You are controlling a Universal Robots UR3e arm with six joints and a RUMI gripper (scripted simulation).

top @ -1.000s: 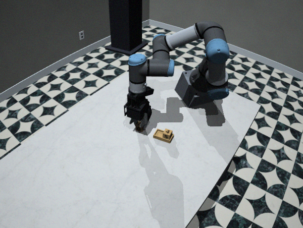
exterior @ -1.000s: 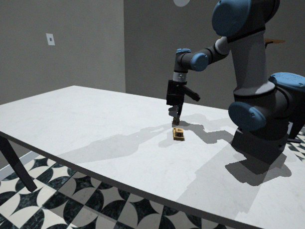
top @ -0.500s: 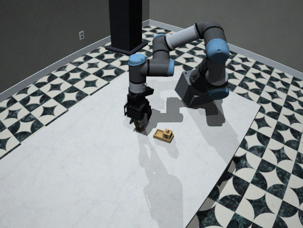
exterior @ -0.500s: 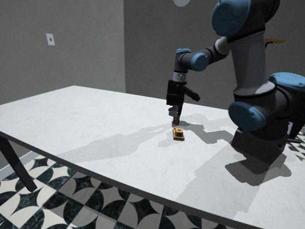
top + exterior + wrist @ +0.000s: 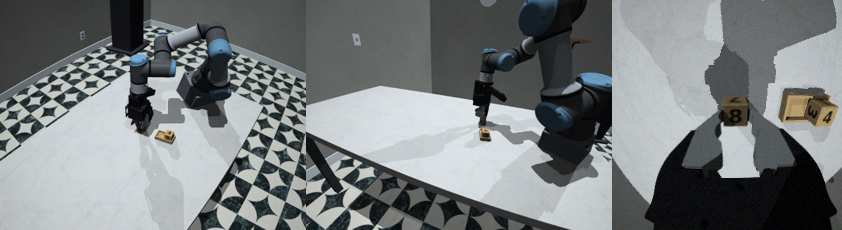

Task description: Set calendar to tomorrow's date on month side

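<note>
Spread with long shadows across a pale, marbled surface (image 5: pixel 75 162) (image 5: pixel 406 112) (image 5: pixel 637 75), above patterned floor tiles (image 5: pixel 260 175) (image 5: pixel 388 200) and between grey walls (image 5: pixel 50 20) (image 5: pixel 381 62). Beyond it, at a dark column (image 5: pixel 127 25), more tiles. Near the fingers (image 5: pixel 145 122) (image 5: pixel 479 111), a wooden tray (image 5: pixel 159 138) (image 5: pixel 485 140) (image 5: pixel 784 107), with the numbered cube (image 5: pixel 169 135) (image 5: pixel 485 133) (image 5: pixel 824 113) at one end and bare space beside it. Closed on the other cube (image 5: pixel 140 130) (image 5: pixel 482 122) (image 5: pixel 735 111), outside the tray, with an 8 visible from the wrist; contact below, impossible to tell.

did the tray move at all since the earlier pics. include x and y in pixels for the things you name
No: the tray (image 5: pixel 160 139) (image 5: pixel 485 139) (image 5: pixel 784 107) sits at the same spot relative to the robot's base (image 5: pixel 183 86) (image 5: pixel 546 143) in the top view.
</note>
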